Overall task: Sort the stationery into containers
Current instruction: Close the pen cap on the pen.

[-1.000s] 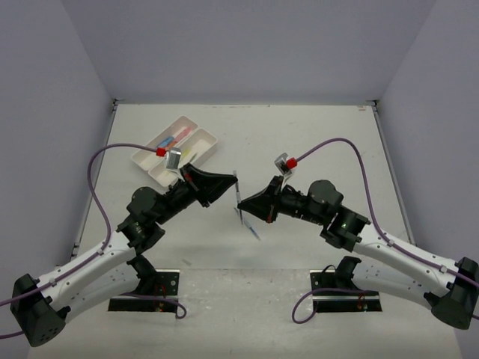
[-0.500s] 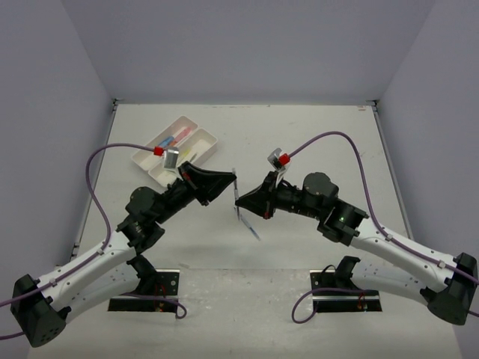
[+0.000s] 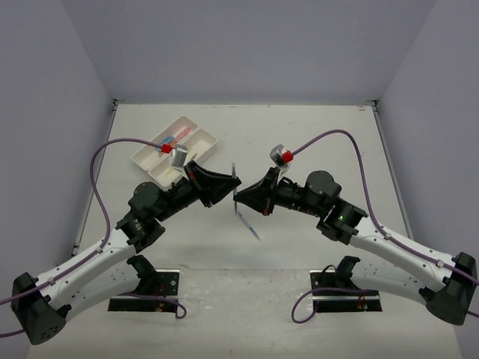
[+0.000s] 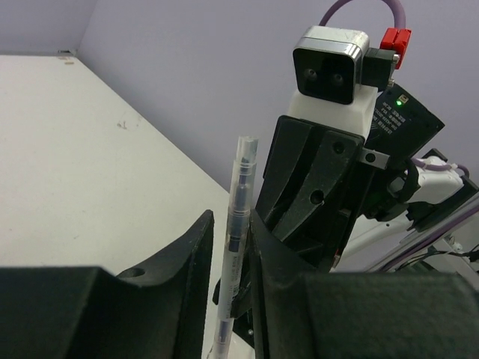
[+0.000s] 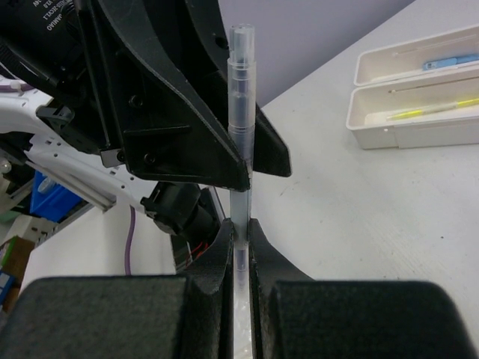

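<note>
A thin clear pen (image 3: 235, 182) with blue-grey bands stands upright in mid-air between the two arms. My right gripper (image 3: 239, 197) is shut on its lower part; in the right wrist view the fingers (image 5: 221, 247) pinch the pen (image 5: 241, 112). My left gripper (image 3: 231, 185) straddles the same pen (image 4: 241, 187) with its jaws open: the pen leans on the right finger, and a gap shows to the left finger (image 4: 196, 247). Two white containers (image 3: 213, 139) (image 3: 183, 118) lie side by side at the back left, holding a yellow item and blue and pink markers.
Another thin pen (image 3: 250, 224) lies on the table just below the two grippers. The containers (image 5: 359, 120) sit on the table to the upper right in the right wrist view. Purple cables arc over both arms. Walls close the table on three sides.
The left jaws have opened around the pen and are closing on it; they were shut beside it a second ago. The right gripper moved slightly left and up with the pen and stays shut on it.
</note>
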Available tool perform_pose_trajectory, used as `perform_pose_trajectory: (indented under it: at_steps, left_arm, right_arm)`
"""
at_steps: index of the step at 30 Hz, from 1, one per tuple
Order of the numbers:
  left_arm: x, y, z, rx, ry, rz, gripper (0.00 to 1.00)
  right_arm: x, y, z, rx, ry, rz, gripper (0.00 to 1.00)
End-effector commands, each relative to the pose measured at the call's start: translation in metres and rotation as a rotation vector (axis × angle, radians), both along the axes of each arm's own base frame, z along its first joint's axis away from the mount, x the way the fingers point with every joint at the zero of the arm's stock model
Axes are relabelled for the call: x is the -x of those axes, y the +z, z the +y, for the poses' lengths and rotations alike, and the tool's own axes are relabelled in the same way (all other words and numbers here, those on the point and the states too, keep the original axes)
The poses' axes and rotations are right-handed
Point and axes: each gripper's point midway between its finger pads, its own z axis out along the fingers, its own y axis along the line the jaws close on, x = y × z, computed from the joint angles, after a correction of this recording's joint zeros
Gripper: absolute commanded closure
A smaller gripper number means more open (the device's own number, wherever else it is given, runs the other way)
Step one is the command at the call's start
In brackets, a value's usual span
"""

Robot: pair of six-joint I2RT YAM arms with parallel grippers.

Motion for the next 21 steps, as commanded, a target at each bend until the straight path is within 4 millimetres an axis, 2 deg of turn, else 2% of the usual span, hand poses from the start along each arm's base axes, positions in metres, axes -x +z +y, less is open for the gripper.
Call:
perform_pose_trajectory:
  at_steps: [1,3,6,7,9,10,12,16,20,21]
  left_arm:
    - [0.006,0.002,0.003,-0.008,-0.013,-0.031,0.83]
    - [0.005,0.005,0.005,-0.001,0.001,-0.032,1.0]
    - [0.009,0.013,0.006,0.013,-0.009,-0.057,1.0]
    - [0.011,0.016,0.006,0.021,-0.019,-0.066,1.0]
    - [0.017,0.025,0.008,0.052,-0.037,-0.086,1.0]
    - [0.02,0.029,0.009,0.064,-0.044,-0.097,1.0]
    - [0.024,0.037,0.011,0.089,-0.054,-0.115,1.0]
    - [0.027,0.043,0.011,0.101,-0.067,-0.122,1.0]
    - [0.025,0.045,0.011,0.106,-0.057,-0.12,1.0]
    - [0.024,0.043,0.011,0.099,-0.054,-0.115,1.0]
  right_arm:
    - [-0.001,0.033,-0.001,-0.076,-0.003,-0.089,1.0]
    - [0.0,0.032,0.0,-0.077,0.004,-0.088,1.0]
    - [0.004,0.029,0.001,-0.083,0.029,-0.092,1.0]
    - [0.006,0.031,0.003,-0.09,0.046,-0.098,0.93]
    - [0.011,0.034,0.009,-0.101,0.095,-0.099,0.69]
    - [0.013,0.034,0.012,-0.1,0.119,-0.096,0.61]
    - [0.017,0.035,0.019,-0.106,0.162,-0.082,0.56]
    - [0.015,0.041,0.027,-0.12,0.181,-0.076,0.67]
    - [0.015,0.047,0.031,-0.133,0.2,-0.078,0.84]
    - [0.015,0.047,0.031,-0.133,0.198,-0.078,0.91]
